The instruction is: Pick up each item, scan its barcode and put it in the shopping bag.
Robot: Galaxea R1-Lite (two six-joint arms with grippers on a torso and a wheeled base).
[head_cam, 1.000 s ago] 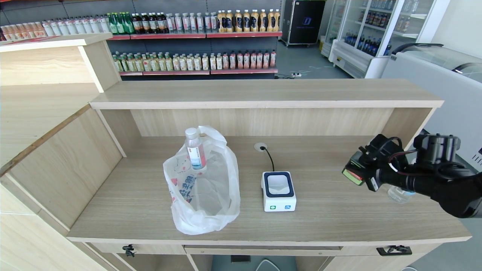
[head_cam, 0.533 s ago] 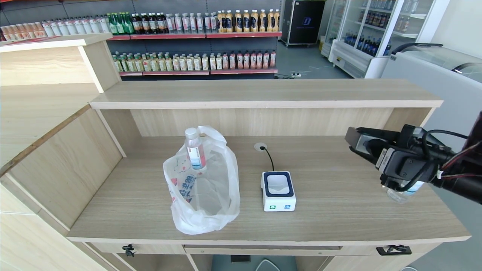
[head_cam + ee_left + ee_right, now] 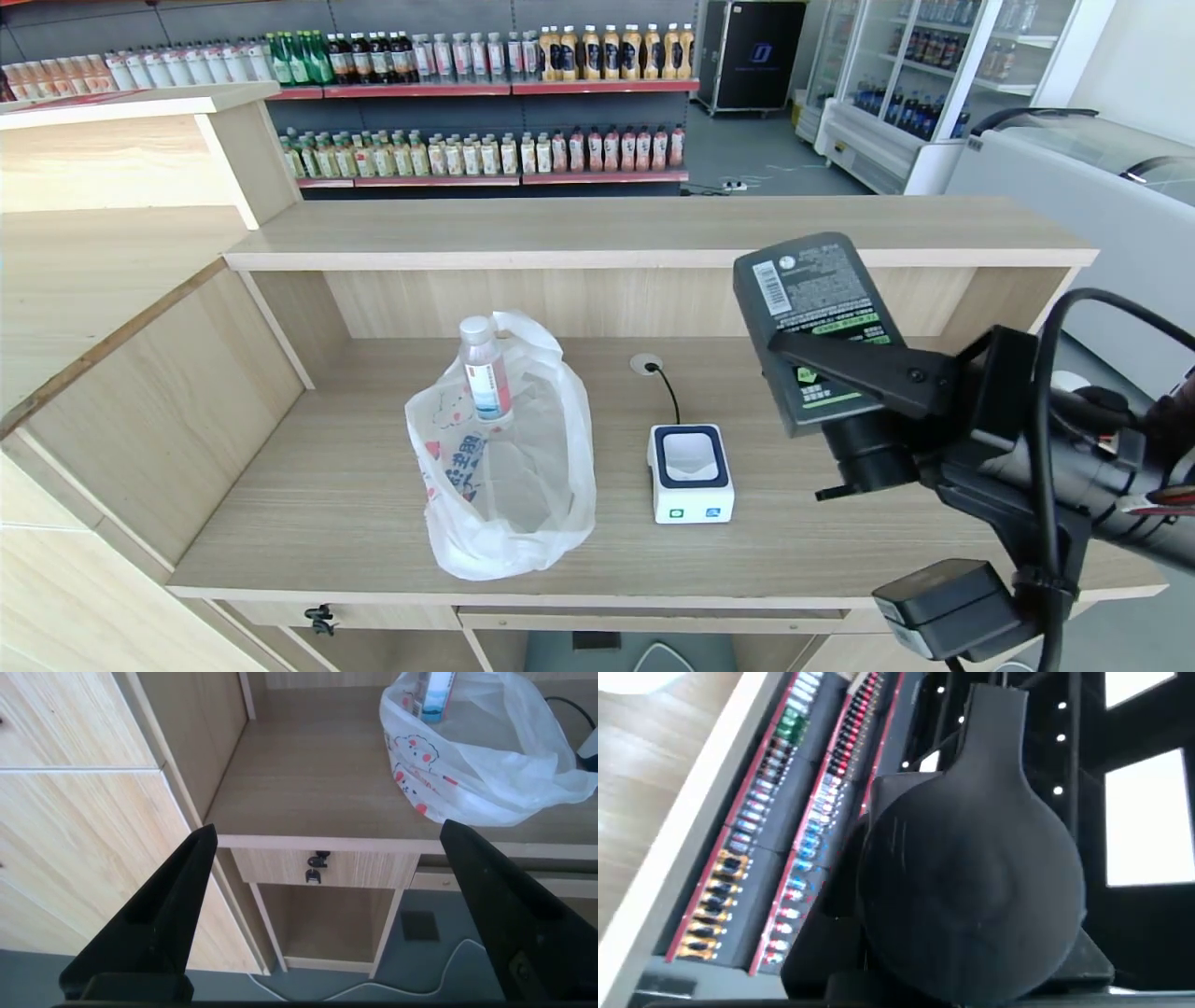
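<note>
My right gripper (image 3: pixel 845 373) is shut on a dark packet (image 3: pixel 817 327), held high over the right part of the counter. The packet's printed back with its white barcode label (image 3: pixel 767 285) faces the head camera. In the right wrist view the packet (image 3: pixel 971 877) is a dark rounded shape close to the lens. The white scanner (image 3: pixel 690 471) lies on the counter, lower and to the left of the packet. A white shopping bag (image 3: pixel 509 467) stands left of the scanner with a water bottle (image 3: pixel 485 378) upright in it. My left gripper (image 3: pixel 327 905) is open, off the counter's front left corner, near the bag (image 3: pixel 486 756).
The counter (image 3: pixel 803 541) has a raised back ledge (image 3: pixel 653 233) and a wooden side wall (image 3: pixel 168 411) on the left. The scanner's black cable (image 3: pixel 668 387) runs to a hole at the back. Drink shelves (image 3: pixel 485 154) stand beyond.
My right arm has risen from low over the counter's right end and turned the packet, so its barcode side now faces up toward the head camera. Bag, bottle and scanner have not moved.
</note>
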